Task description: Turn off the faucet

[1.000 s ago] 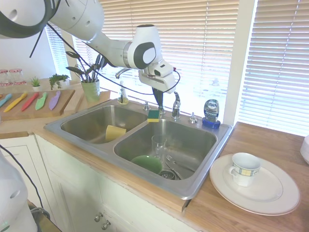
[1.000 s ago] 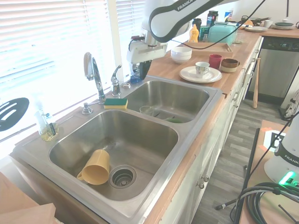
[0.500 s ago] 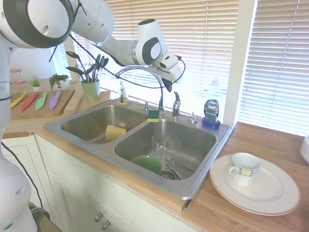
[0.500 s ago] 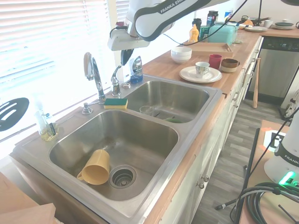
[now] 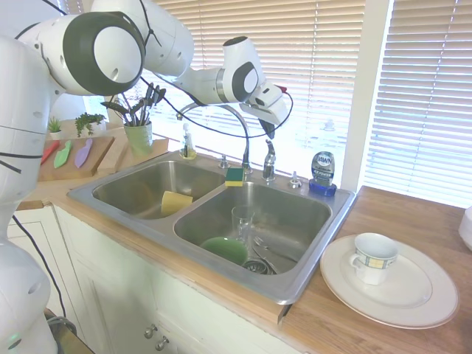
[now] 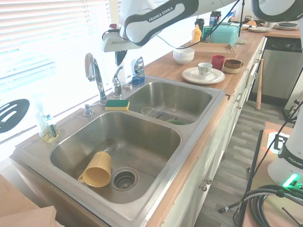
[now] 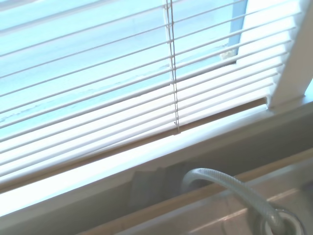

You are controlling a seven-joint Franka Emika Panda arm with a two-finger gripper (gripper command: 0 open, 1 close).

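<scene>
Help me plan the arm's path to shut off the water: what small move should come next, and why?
Probably straight down. The gripper hangs just above the faucet's lever handle, not touching it, and the lever stands upright beside the arched spout. A short descent should bring the fingertips against the lever so it can be pushed. No running water is visible.

Home kitchen: double steel sink (image 5: 125,206), wooden countertop (image 5: 383,335), window blinds (image 5: 310,66), dishes.

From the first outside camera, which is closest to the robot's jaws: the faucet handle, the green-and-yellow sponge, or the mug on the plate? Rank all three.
1. Faucet handle, directly below the gripper.
2. Sponge, on the sink divider beside the spout's base.
3. Mug, on the white plate at the counter's far right.
</scene>
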